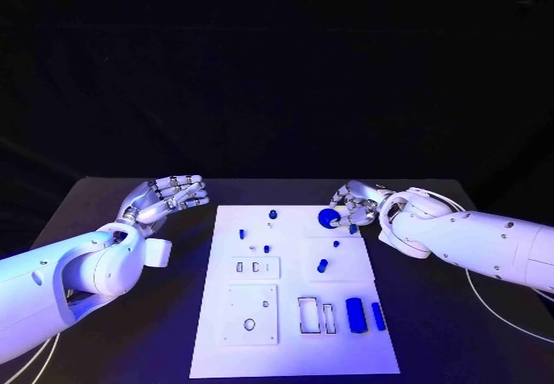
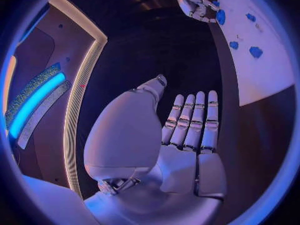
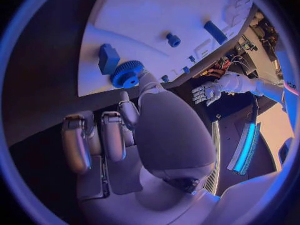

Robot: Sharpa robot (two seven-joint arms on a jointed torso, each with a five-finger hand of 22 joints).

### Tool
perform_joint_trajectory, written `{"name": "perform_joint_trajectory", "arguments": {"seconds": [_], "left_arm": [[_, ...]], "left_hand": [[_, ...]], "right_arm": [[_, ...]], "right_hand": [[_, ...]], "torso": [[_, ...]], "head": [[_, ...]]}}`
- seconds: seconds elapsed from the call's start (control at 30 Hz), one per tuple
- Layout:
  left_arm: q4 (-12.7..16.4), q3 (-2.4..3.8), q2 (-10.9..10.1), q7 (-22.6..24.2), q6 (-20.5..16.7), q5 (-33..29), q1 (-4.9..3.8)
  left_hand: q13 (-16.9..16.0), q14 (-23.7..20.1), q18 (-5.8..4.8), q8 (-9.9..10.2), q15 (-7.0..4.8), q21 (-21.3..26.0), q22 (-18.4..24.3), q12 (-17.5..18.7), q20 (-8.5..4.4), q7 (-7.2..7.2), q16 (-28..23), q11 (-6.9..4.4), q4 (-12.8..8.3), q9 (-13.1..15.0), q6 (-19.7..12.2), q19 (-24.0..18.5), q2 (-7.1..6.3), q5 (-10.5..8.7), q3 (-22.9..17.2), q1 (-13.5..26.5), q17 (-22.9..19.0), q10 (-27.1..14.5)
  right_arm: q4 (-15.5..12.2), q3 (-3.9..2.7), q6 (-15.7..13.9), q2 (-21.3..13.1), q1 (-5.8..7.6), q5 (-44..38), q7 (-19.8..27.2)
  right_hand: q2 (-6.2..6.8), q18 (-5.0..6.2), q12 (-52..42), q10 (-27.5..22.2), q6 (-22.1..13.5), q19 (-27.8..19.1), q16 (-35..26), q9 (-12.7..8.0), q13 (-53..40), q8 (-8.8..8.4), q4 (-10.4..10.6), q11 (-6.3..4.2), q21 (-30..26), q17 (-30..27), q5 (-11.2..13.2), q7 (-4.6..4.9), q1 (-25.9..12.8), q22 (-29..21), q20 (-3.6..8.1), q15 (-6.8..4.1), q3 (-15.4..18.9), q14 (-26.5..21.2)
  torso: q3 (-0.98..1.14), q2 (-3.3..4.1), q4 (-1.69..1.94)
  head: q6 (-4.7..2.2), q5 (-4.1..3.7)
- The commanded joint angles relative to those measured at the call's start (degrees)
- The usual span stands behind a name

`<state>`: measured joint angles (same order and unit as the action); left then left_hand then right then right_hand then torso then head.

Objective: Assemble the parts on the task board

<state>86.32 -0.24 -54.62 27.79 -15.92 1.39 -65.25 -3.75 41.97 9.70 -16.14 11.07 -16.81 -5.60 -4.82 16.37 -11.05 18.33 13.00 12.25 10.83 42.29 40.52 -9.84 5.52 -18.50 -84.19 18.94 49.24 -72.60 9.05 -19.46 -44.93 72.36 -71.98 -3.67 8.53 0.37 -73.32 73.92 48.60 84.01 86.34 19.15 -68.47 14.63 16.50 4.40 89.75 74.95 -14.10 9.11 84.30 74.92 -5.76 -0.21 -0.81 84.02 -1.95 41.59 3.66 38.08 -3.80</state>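
Observation:
The white task board [image 1: 295, 336] lies in the middle of the black table. At its far right edge a blue gear [image 1: 328, 218] sits between the thumb and a fingertip of my right hand [image 1: 355, 204]. In the right wrist view the thumb tip [image 3: 147, 80] touches the gear [image 3: 127, 74], and a blue block [image 3: 107, 57] stands beside it. My left hand [image 1: 167, 196] hovers off the board's far left corner, holding nothing. Its fingers [image 2: 190, 120] are stretched out side by side. Small blue pegs [image 1: 272, 214] and two blue blocks [image 1: 355, 314] are spread over the board.
Grey plates with recesses [image 1: 250, 314] and rectangular slots [image 1: 310, 314] take up the board's near half. An oblong blue piece [image 1: 324, 265] lies mid-board. White cables [image 1: 496, 308] trail on the table beside the right arm. Bare black table flanks the board on both sides.

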Motion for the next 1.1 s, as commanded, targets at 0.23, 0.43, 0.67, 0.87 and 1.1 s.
{"name": "perform_joint_trajectory", "arguments": {"seconds": [0.23,0.43,0.67,0.87,1.1], "left_arm": [[0.42,0.06,0.17,0.41,0.48,-0.35,-0.13],[0.49,0.06,0.17,0.3,0.68,-0.35,-0.13],[0.5,0.06,0.19,0.2,0.89,-0.35,-0.13],[0.5,0.06,0.19,0.06,1.22,-0.35,-0.13],[0.5,0.06,0.19,-0.07,1.5,-0.37,-0.13]], "left_hand": [[-0.01,-0.15,-0.15,-0.29,0.08,0.07,0.07,-0.34,0.12,-4.89,0.07,0.24,-0.31,0.05,-0.44,0.26,0.52,0.0,-0.02,-0.05,-0.13,-0.35],[-0.01,-0.17,-0.13,-0.29,0.09,0.05,0.07,-0.35,0.12,-4.93,0.07,0.27,-0.34,0.05,-0.46,0.3,0.55,0.0,-0.04,-0.09,-0.15,-0.37],[-0.01,-0.18,-0.12,-0.3,0.1,0.04,0.07,-0.37,0.12,-4.96,0.08,0.28,-0.35,0.05,-0.46,0.33,0.58,0.0,-0.05,-0.1,-0.16,-0.38],[-0.01,-0.2,-0.09,-0.32,0.11,0.01,0.06,-0.39,0.12,-5.0,0.09,0.31,-0.38,0.06,-0.45,0.41,0.62,0.0,-0.08,-0.13,-0.18,-0.38],[-0.02,-0.2,-0.05,-0.35,0.12,-0.04,0.06,-0.44,0.12,-5.05,0.12,0.33,-0.41,0.07,-0.43,0.52,0.67,-0.01,-0.1,-0.16,-0.2,-0.37]], "right_arm": [[0.67,-0.01,1.81,0.65,-0.42,0.27,-0.82],[1.07,-0.01,2.2,1.03,-0.63,0.36,-1.0],[1.3,-0.01,2.31,1.37,-0.72,0.29,-1.26],[0.98,-0.01,0.95,1.59,-0.82,-1.16,-2.99],[-0.52,-0.01,-4.45,1.56,-0.88,-3.21,-5.39]], "right_hand": [[-1.55,-0.37,-1.08,0.88,0.88,5.99,0.41,-0.08,-1.08,0.53,-0.02,-0.17,0.25,4.84,0.35,-0.01,0.17,15.08,-0.41,0.24,-2.02,3.95],[-1.7,-0.37,-1.43,1.16,1.11,5.99,0.47,-0.13,-1.52,0.58,-0.03,-0.2,0.25,4.97,0.04,-0.06,0.22,15.08,-0.38,0.21,-2.6,3.97],[-1.79,-0.37,-1.55,1.24,1.26,5.99,0.52,-0.18,-1.69,0.6,-0.02,-0.23,0.25,5.1,-0.29,-0.08,0.2,15.08,-0.37,0.19,-3.0,3.99],[-1.66,-0.37,-2.21,1.8,1.73,5.99,0.62,-0.34,-2.56,0.63,-0.21,-0.35,0.25,5.35,-0.85,-0.21,0.67,15.08,-0.29,0.09,-4.25,4.04],[-0.47,-0.37,-4.5,4.35,5.18,5.99,0.79,-0.73,-5.59,1.37,-0.29,-1.22,0.25,5.72,-1.67,-1.12,2.01,15.08,0.33,-0.63,-10.75,4.11]], "torso": [[0.05,0.01,0.0],[0.05,0.02,0.01],[0.05,0.03,0.0],[0.07,0.0,-0.05],[0.04,-0.02,-0.07]], "head": [[-0.06,0.17],[0.16,0.22],[0.22,0.3],[0.26,0.36],[0.2,0.46]]}}
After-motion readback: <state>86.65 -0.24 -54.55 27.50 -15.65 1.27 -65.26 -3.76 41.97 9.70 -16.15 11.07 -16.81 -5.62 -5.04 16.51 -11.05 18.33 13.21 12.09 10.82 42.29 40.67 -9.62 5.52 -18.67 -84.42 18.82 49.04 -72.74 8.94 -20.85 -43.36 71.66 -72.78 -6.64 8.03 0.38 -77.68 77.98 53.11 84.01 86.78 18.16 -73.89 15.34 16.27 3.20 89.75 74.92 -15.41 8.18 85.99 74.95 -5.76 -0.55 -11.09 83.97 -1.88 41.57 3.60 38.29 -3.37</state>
